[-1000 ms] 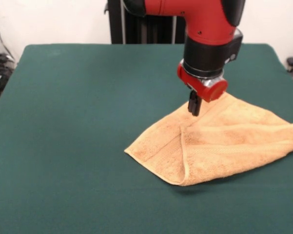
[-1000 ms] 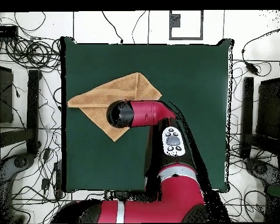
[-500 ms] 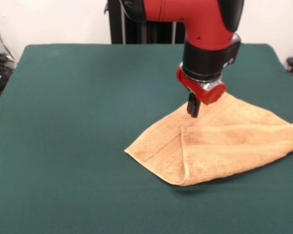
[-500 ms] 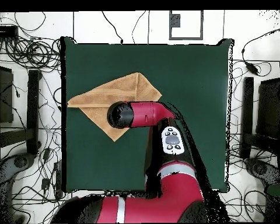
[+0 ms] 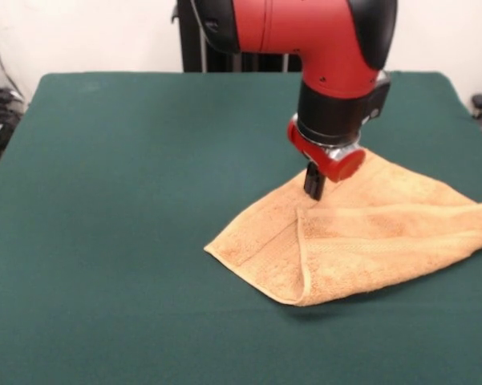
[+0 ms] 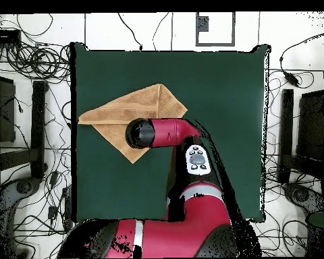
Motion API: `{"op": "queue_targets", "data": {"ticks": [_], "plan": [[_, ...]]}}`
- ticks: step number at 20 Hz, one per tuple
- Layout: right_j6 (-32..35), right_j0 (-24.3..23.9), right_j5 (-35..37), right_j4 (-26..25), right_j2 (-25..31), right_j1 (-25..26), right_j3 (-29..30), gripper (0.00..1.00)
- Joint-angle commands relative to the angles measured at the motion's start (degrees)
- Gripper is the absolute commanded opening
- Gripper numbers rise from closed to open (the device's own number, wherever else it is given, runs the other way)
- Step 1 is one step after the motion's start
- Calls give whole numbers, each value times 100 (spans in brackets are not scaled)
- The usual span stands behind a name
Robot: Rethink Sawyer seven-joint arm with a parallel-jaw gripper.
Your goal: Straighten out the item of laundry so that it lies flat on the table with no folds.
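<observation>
The orange-tan towel (image 5: 361, 237) lies at the right of the front view on the dark green table (image 5: 144, 200). It is folded over on itself, with a folded flap edge running from its middle to the near corner. It reaches the table's right edge. In the overhead view the towel (image 6: 124, 108) sits at the table's left side. My gripper (image 5: 313, 189) hangs from the red arm just above the towel, where the fold's top end begins. Its dark fingers look close together. The arm's wrist (image 6: 141, 133) hides the gripper from above. No white label shows.
The table (image 6: 212, 101) stretches wide to the left of the towel in the front view. Cables and stands (image 6: 30, 101) lie on the floor around the table. The robot's pedestal column (image 5: 224, 44) stands behind the far edge.
The gripper has moved slightly left and lower toward the towel's fold. The towel has not moved.
</observation>
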Motion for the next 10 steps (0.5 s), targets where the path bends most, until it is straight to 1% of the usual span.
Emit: {"op": "queue_targets", "data": {"ticks": [1, 5, 10], "plan": [[391, 229, -229, 6, -46, 402, 148, 0], [406, 253, -272, 22, -66, 349, 278, 0], [423, 298, -288, 81, -37, 155, 567, 0]]}}
